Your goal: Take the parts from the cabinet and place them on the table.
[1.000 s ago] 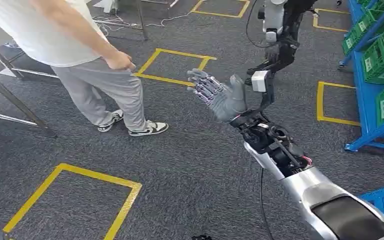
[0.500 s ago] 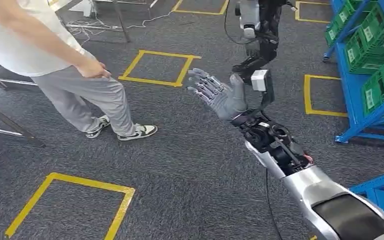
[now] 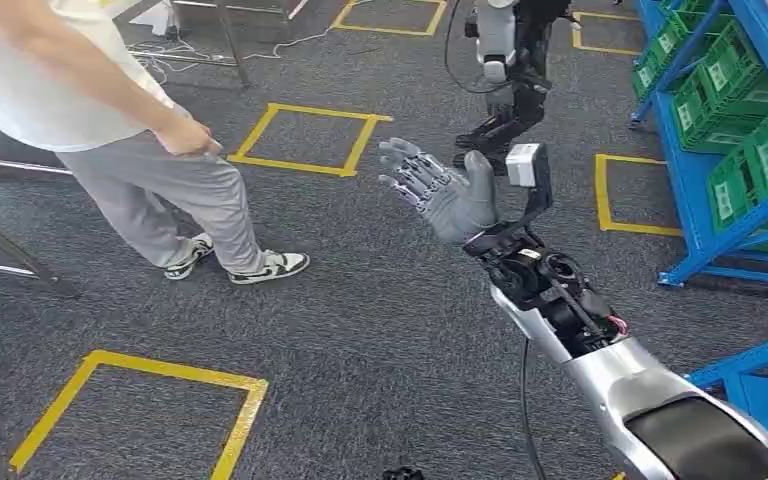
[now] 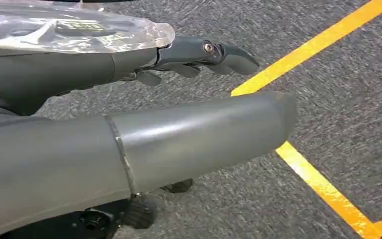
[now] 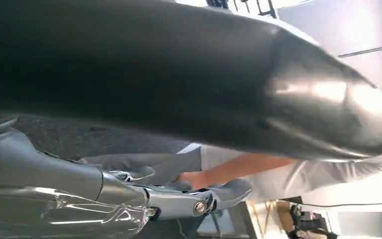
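Note:
My right hand [image 3: 442,192] is raised over the carpet in the middle of the head view, fingers spread and nothing in it. The right wrist view shows the same hand [image 5: 179,199] with straight fingers and a person's arm beyond it. In the left wrist view my left hand [image 4: 129,64] hangs over the floor, thumb and fingers stretched out, holding nothing. The blue cabinet [image 3: 708,190] stands at the right edge, its shelves lined with green bins [image 3: 735,72]. What lies in the bins is too small to tell.
A person [image 3: 150,170] in a white shirt and grey trousers stands at the left, near a table's legs [image 3: 15,265]. Another robot [image 3: 508,60] stands at the back. Yellow tape squares [image 3: 305,135] mark the grey carpet.
The whole picture has slid left as the camera turned right, bringing more of the blue cabinet into view. My right hand stays raised and empty.

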You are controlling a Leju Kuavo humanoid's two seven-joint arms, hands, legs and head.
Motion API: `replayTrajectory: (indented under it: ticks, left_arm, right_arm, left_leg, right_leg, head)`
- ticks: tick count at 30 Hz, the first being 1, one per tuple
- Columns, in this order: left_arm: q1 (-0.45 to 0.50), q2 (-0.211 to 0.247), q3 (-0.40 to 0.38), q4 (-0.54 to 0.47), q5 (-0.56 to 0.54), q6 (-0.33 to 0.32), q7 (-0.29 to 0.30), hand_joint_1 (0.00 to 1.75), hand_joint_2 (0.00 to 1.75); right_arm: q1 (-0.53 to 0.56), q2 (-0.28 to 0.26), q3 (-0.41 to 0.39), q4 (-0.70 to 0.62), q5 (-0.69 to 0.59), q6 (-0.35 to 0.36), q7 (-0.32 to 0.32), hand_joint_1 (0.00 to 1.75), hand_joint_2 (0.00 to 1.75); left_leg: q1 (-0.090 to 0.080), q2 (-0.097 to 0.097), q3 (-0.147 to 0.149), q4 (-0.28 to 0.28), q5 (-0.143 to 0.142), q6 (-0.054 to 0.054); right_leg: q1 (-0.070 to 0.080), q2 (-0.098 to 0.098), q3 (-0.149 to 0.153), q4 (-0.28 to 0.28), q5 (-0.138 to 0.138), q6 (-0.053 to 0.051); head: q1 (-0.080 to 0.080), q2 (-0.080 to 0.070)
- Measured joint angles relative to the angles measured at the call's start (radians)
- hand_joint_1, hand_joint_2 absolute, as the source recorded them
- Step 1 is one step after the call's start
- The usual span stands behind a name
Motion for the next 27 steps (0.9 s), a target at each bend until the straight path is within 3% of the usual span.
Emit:
replayTrajectory:
  ticks: [1,2,3,4,7,8,9,11,12,13,14,15,16,17,18,19,22,23,24,25,27]
  left_arm:
    - [0.000,0.000,0.000,0.000,0.003,0.000,0.000,0.00,0.00]
    - [0.000,0.000,0.000,0.000,0.003,0.000,-0.001,0.00,0.00]
    - [0.000,0.000,0.000,0.000,0.003,0.000,-0.002,0.00,0.00]
    - [0.001,0.002,0.000,0.000,0.004,0.000,-0.003,0.00,0.00]
    - [0.002,0.001,0.000,0.000,0.006,0.000,-0.004,0.00,0.00]
    - [0.001,0.002,0.000,0.000,0.006,0.000,-0.004,0.00,0.00]
    - [0.001,0.001,0.000,0.000,0.006,0.000,-0.005,0.00,0.00]
    - [0.004,0.003,0.000,0.000,0.006,0.001,-0.005,0.00,0.00]
    - [0.006,0.004,0.000,0.000,0.006,0.001,-0.005,0.00,0.00]
    - [0.008,0.002,0.000,0.000,0.006,0.001,-0.005,0.00,0.00]
    - [0.008,0.001,0.000,0.000,0.006,0.001,-0.005,0.00,0.00]
    - [0.008,0.001,0.000,0.000,0.006,0.001,-0.005,0.00,0.00]
    - [0.007,0.002,0.000,0.000,0.006,0.001,-0.005,0.00,0.00]
    - [0.007,0.003,0.000,0.000,0.006,0.001,-0.005,0.00,0.00]
    - [0.006,0.004,0.000,0.000,0.006,0.001,-0.005,0.00,0.00]
    - [0.006,0.005,0.000,0.000,0.006,0.001,-0.005,0.00,0.00]
    - [0.005,0.005,0.000,0.000,0.006,0.001,-0.005,0.00,0.00]
    - [0.003,0.003,0.000,0.000,0.006,0.001,-0.005,0.00,0.00]
    - [0.002,0.004,0.000,0.000,0.006,0.001,-0.005,0.00,0.00]
    - [0.002,0.004,0.000,0.000,0.006,0.001,-0.007,0.00,0.00]
    - [0.004,0.004,0.000,0.000,0.007,0.001,-0.007,0.00,0.00]
  right_arm:
    - [-0.001,0.000,0.000,-0.002,0.000,0.000,-0.001,0.00,0.00]
    - [-0.002,0.000,0.000,-0.005,-0.001,0.001,-0.002,0.00,0.00]
    - [-0.006,0.000,0.000,-0.006,-0.003,0.002,-0.003,0.00,0.00]
    - [-0.012,0.000,0.001,-0.007,-0.005,0.002,-0.002,0.00,0.00]
    - [-0.013,0.000,0.002,-0.007,-0.015,0.002,-0.003,0.00,0.00]
    - [-0.014,0.000,0.002,-0.008,-0.017,0.002,-0.003,0.00,0.00]
    - [-0.019,0.000,0.002,-0.007,-0.019,0.003,-0.004,0.00,0.00]
    - [-0.020,0.000,0.002,-0.007,-0.022,0.004,-0.006,0.00,0.00]
    - [-0.018,0.000,0.004,-0.006,-0.022,0.005,-0.006,0.00,0.00]
    - [-0.015,0.000,0.005,-0.005,-0.022,0.005,-0.006,0.00,0.00]
    - [-0.014,0.000,0.005,-0.005,-0.022,0.005,-0.006,0.00,0.00]
    - [-0.013,0.000,0.005,-0.005,-0.022,0.005,-0.006,0.00,0.00]
    - [-0.014,0.000,0.005,-0.005,-0.022,0.005,-0.006,0.00,0.00]
    - [-0.015,0.000,0.005,-0.005,-0.022,0.005,-0.006,0.00,0.00]
    - [-0.015,0.000,0.005,-0.005,-0.022,0.005,-0.006,0.00,0.00]
    - [-0.017,0.000,0.004,-0.005,-0.023,0.005,-0.006,0.00,0.00]
    - [-0.015,0.000,0.004,-0.005,-0.023,0.005,-0.006,0.00,0.00]
    - [-0.014,-0.001,0.002,-0.005,-0.023,0.005,-0.006,0.00,0.00]
    - [-0.015,-0.002,0.001,-0.006,-0.023,0.005,-0.008,0.00,0.00]
    - [-0.016,-0.001,0.003,-0.007,-0.023,0.006,-0.010,0.00,0.00]
    - [-0.012,-0.001,0.004,-0.007,-0.023,0.005,-0.010,0.00,0.00]
  left_leg:
    - [0.000,0.004,0.005,0.000,-0.003,-0.002]
    - [-0.001,0.008,0.011,0.000,-0.006,-0.005]
    - [-0.008,0.011,0.011,0.002,-0.009,-0.010]
    - [-0.010,0.015,0.007,0.005,-0.009,-0.013]
    - [-0.010,0.037,0.009,0.001,-0.007,-0.026]
    - [-0.006,0.029,0.005,0.013,-0.021,-0.034]
    - [-0.005,0.009,-0.011,0.051,-0.050,-0.038]
    - [-0.003,-0.008,-0.087,0.217,-0.131,-0.045]
    - [-0.003,-0.010,-0.126,0.297,-0.157,-0.047]
    - [-0.002,-0.010,-0.150,0.338,-0.161,-0.048]
    - [-0.001,-0.011,-0.147,0.326,-0.143,-0.048]
    - [0.001,-0.011,-0.120,0.266,-0.103,-0.047]
    - [0.003,-0.016,-0.079,0.178,-0.057,-0.045]
    - [0.006,-0.037,-0.032,0.080,-0.012,-0.044]
    - [0.012,-0.080,-0.007,0.020,-0.004,-0.042]
    - [0.013,-0.088,0.000,0.004,-0.009,-0.041]
    - [0.007,-0.059,0.002,0.007,-0.008,-0.028]
    - [0.013,-0.045,0.006,-0.002,-0.003,-0.019]
    - [0.011,-0.035,0.012,-0.006,-0.004,-0.015]
    - [0.008,-0.026,0.014,-0.006,-0.006,-0.005]
    - [0.004,-0.005,0.014,-0.006,-0.008,-0.003]
  right_leg:
    - [0.001,-0.008,0.051,-0.104,0.054,-0.005]
    - [0.002,-0.027,0.097,-0.196,0.094,-0.010]
    - [0.014,-0.049,0.114,-0.232,0.079,-0.012]
    - [0.014,-0.044,0.128,-0.248,0.077,-0.019]
    - [0.014,-0.021,0.122,-0.250,0.084,-0.032]
    - [0.006,-0.017,0.128,-0.258,0.090,-0.039]
    - [0.007,-0.009,0.127,-0.260,0.093,-0.044]
    - [0.007,0.005,0.124,-0.260,0.095,-0.048]
    - [0.008,0.013,0.124,-0.260,0.095,-0.048]
    - [0.008,0.023,0.123,-0.260,0.096,-0.048]
    - [0.007,0.032,0.124,-0.260,0.096,-0.048]
    - [0.007,0.043,0.124,-0.259,0.096,-0.047]
    - [0.007,0.054,0.124,-0.257,0.096,-0.046]
    - [0.007,0.062,0.124,-0.255,0.095,-0.044]
    - [0.007,0.072,0.120,-0.253,0.094,-0.040]
    - [0.012,0.082,0.114,-0.247,0.093,-0.034]
    - [0.002,0.111,0.107,-0.253,0.100,-0.016]
    - [0.005,0.103,0.104,-0.247,0.093,-0.010]
    - [0.009,0.050,0.086,-0.221,0.073,-0.006]
    - [0.007,0.019,0.060,-0.154,0.033,-0.003]
    - [0.002,0.004,-0.021,0.020,-0.041,0.003]
  head:
    - [0.000,0.000]
    - [0.003,0.000]
    - [0.001,0.000]
    - [0.001,0.000]
    - [-0.003,0.000]
    - [-0.004,0.000]
    - [-0.008,0.000]
    - [-0.014,0.000]
    - [-0.015,0.000]
    - [-0.016,0.000]
    - [-0.015,0.000]
    - [-0.016,0.000]
    - [-0.016,0.000]
    - [-0.017,0.000]
    - [-0.018,0.000]
    - [-0.017,0.000]
    - [-0.014,0.000]
    - [-0.014,0.000]
    - [-0.010,0.000]
    - [-0.003,0.000]
    - [-0.002,0.000]
